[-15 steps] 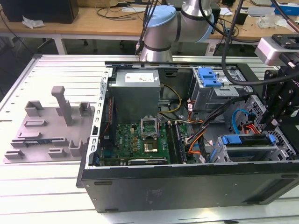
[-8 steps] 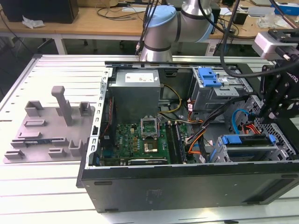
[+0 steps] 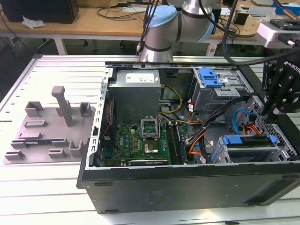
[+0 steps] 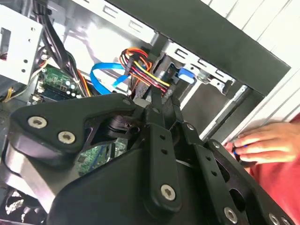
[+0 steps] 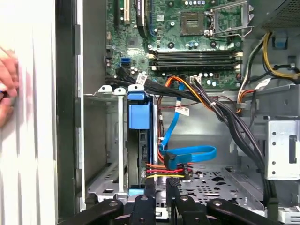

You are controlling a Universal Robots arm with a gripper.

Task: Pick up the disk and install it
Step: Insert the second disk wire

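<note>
The disk point(image 3: 247, 146) sits in the lower drive cage point(image 3: 281, 150) of the open computer case, its blue carrier rail along its upper side. In the first wrist view the disk point(image 5: 139, 140) stands edge-on in the cage, its blue handle toward the motherboard. My gripper point(image 3: 273, 114) hangs just above the case's end at the exterior view's right, close over the cage and apart from the disk. The fingers point(image 4: 161, 110) are partly open with nothing between them, and the gripper point(image 5: 160, 199) points down at the red and yellow power cable point(image 5: 161, 169) beside the disk.
A person's hand point(image 4: 265, 143) rests outside the case wall near the cage. Blue data cable point(image 5: 190, 154) and black cable bundles point(image 5: 234, 126) cross the case floor. The motherboard point(image 3: 145, 140), power supply point(image 3: 136, 89), upper bay with a blue latch point(image 3: 209, 77) and grey tray point(image 3: 51, 126) are in view.
</note>
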